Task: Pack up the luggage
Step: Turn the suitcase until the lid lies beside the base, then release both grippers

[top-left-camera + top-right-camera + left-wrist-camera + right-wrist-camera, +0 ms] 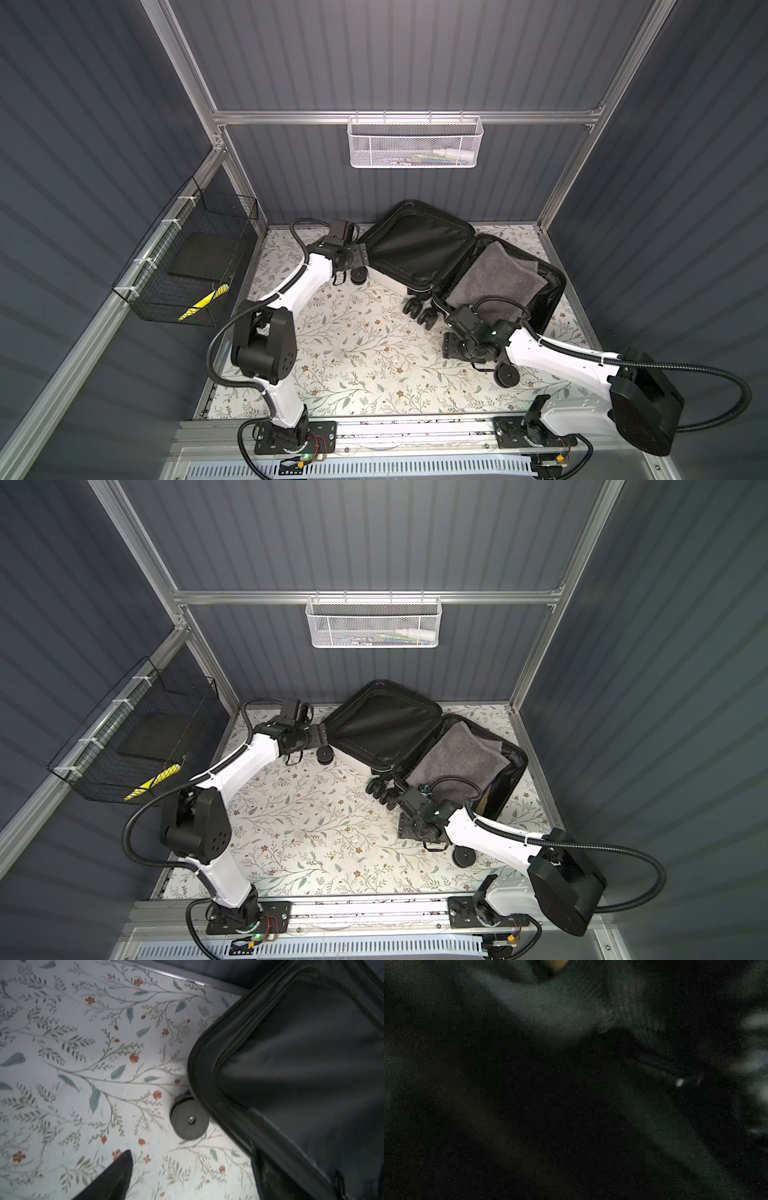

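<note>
Only left-wrist: wheel (190, 1122) rivet (191, 1119) (luggage (301, 1064)).

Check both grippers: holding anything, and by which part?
Left gripper is open beside the suitcase, holding nothing. Right gripper sits at the suitcase's near rim; its wrist view is too dark to tell.

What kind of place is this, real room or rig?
Probably a lab test cell mocked up as a closet: aluminium frame with grey panel walls, robot arms bolted to a front rail, and a floral mat under the open luggage.
</note>
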